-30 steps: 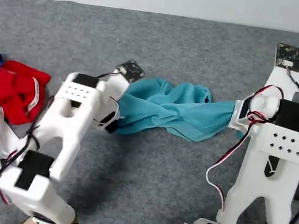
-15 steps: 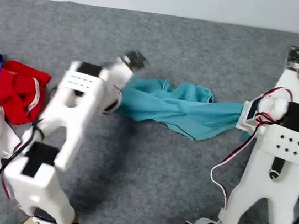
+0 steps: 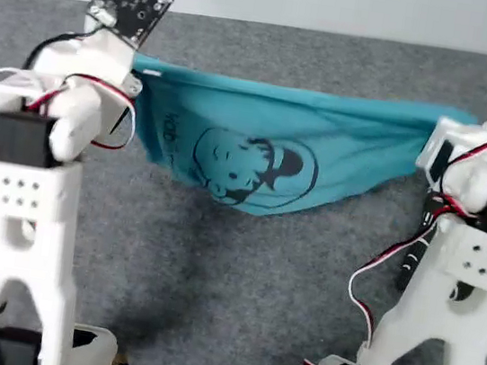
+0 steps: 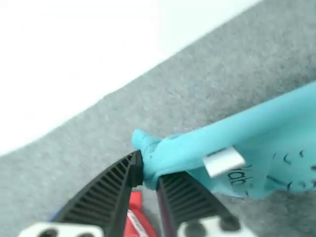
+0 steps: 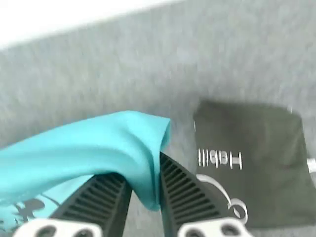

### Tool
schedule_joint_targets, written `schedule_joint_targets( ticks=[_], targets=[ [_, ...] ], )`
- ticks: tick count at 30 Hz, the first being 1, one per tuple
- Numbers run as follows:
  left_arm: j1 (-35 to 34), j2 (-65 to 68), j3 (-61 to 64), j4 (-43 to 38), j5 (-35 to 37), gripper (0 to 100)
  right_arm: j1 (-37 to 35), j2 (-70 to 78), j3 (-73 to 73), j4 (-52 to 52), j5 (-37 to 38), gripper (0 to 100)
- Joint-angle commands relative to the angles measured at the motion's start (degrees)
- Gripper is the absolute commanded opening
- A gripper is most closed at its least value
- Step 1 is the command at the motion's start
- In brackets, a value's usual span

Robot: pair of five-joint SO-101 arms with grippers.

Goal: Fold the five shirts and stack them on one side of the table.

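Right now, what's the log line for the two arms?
left gripper: shut on teal shirt | right gripper: shut on teal shirt | teal shirt: stretched between them, print showing

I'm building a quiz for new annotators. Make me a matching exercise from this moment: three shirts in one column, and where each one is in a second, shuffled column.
Shirts
1. teal shirt
2. dark shirt
3. red shirt

Places
A. lies flat on the table near the right gripper
B. on the table on the left gripper's side
C. hangs stretched between both grippers

Pairs: 1-C, 2-A, 3-B
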Motion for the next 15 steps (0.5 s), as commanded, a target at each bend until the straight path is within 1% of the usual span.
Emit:
schedule_joint_targets(
  ticks=[1, 5, 8, 11, 15],
  targets=[
    [-1.4, -2.8, -2.0, 0.3, -5.4, 0, 1.2, -0.4, -4.2, -3.6, -1.3, 1.0],
    [-1.2, -4.6, -6.6, 0.1, -7.6, 0, 1.2, -0.5, -8.3, -6.8, -1.3, 1.0],
    [-1.1, -6.0, -9.9, -1.9, -8.2, 0, 1.2, -0.5, -13.2, -7.5, -1.3, 1.0],
    [-1.4, -7.2, -10.9, -3.7, -8.2, 0, 1.2, -0.5, -17.8, -7.8, -1.3, 1.0],
    [-1.3, -10.6, -10.9, -3.9, -9.6, 0, 1.3, -0.5, -25.5, -7.4, -1.1, 0.9]
  ],
)
